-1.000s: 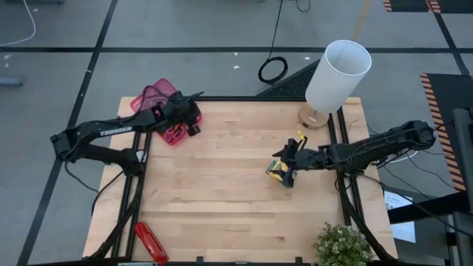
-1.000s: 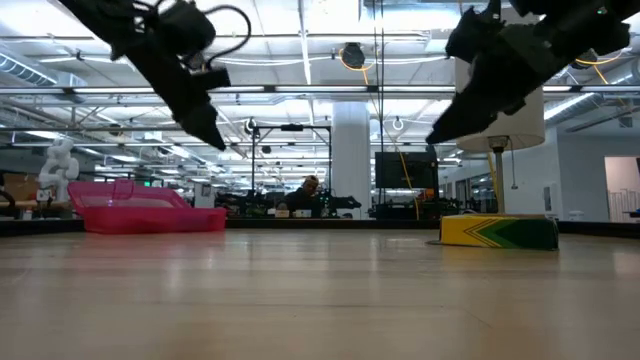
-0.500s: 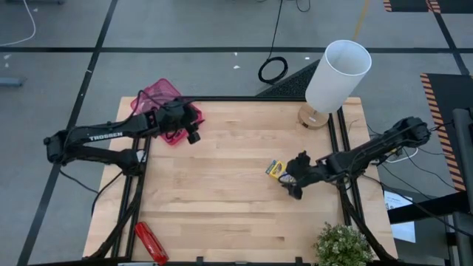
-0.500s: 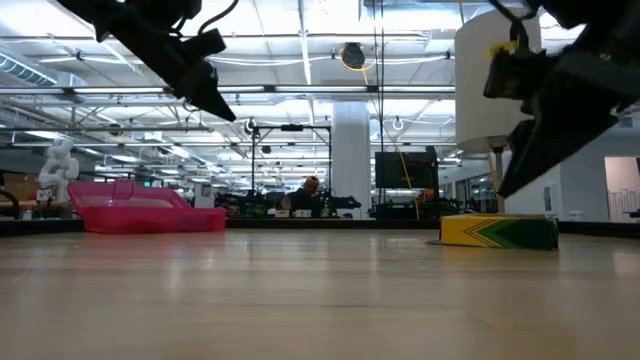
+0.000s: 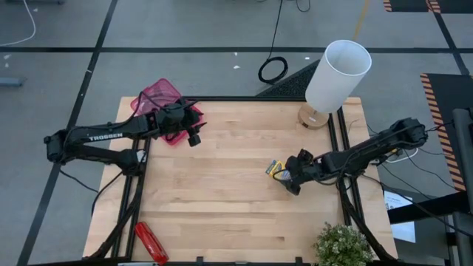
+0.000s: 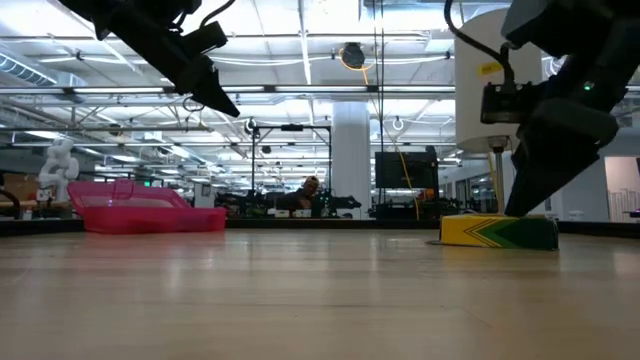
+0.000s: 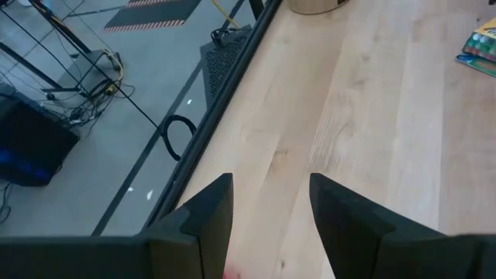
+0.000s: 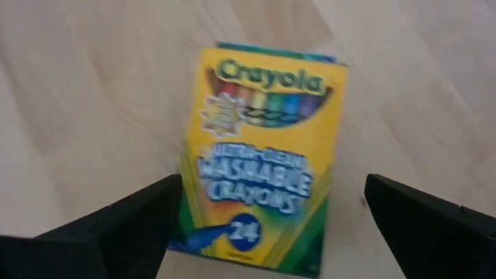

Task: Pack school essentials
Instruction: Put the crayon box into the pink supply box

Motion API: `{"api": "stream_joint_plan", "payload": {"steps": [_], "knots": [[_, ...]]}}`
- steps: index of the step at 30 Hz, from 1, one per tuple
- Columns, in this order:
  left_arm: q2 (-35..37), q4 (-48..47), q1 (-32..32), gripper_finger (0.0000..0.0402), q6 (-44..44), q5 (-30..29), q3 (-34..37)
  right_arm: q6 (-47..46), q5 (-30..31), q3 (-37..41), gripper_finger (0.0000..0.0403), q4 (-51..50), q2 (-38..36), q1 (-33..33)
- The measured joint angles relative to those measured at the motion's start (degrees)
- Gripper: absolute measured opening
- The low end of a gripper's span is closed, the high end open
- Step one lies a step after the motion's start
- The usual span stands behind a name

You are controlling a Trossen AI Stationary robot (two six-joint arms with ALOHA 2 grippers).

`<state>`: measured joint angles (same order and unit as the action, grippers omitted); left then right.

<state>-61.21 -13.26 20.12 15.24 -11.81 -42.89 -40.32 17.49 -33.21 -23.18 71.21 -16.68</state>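
Fingers point(image 8: 132, 225) spread wide astride crayon box point(image 8: 260, 155), its lower edge just in view

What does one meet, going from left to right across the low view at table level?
Pink tray → person far behind the table → crayon box, with the right gripper just above it.

A pale wooden table point(image 5: 222, 199) with a black frame stands on a grey floor point(image 5: 185, 29) crossed by dark lines, with a coiled black cable point(image 5: 272, 69) lying beyond the far edge. At the table's far right corner stands a white-shaded lamp point(image 5: 336, 74) on a wooden base, and a small green plant point(image 5: 342, 246) sits at the near right corner. Beyond the table lies a large open hall with ceiling strip lights point(image 6: 300, 60), a white column point(image 6: 351, 160) and dark monitors point(image 6: 404, 170).
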Motion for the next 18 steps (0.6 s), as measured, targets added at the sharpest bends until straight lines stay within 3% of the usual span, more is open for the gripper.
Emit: {"api": "stream_joint_plan", "payload": {"steps": [9,18], "knots": [[0.0,0.2,0.0,0.0175,0.8,0.0,0.0,-1.2,-4.1,0.0,0.04,3.0,3.2,2.1],[0.0,0.3,0.0,0.0175,1.3,0.0,0.0,0.5,-4.5,0.0,0.04,3.9,7.2,2.5]]}}
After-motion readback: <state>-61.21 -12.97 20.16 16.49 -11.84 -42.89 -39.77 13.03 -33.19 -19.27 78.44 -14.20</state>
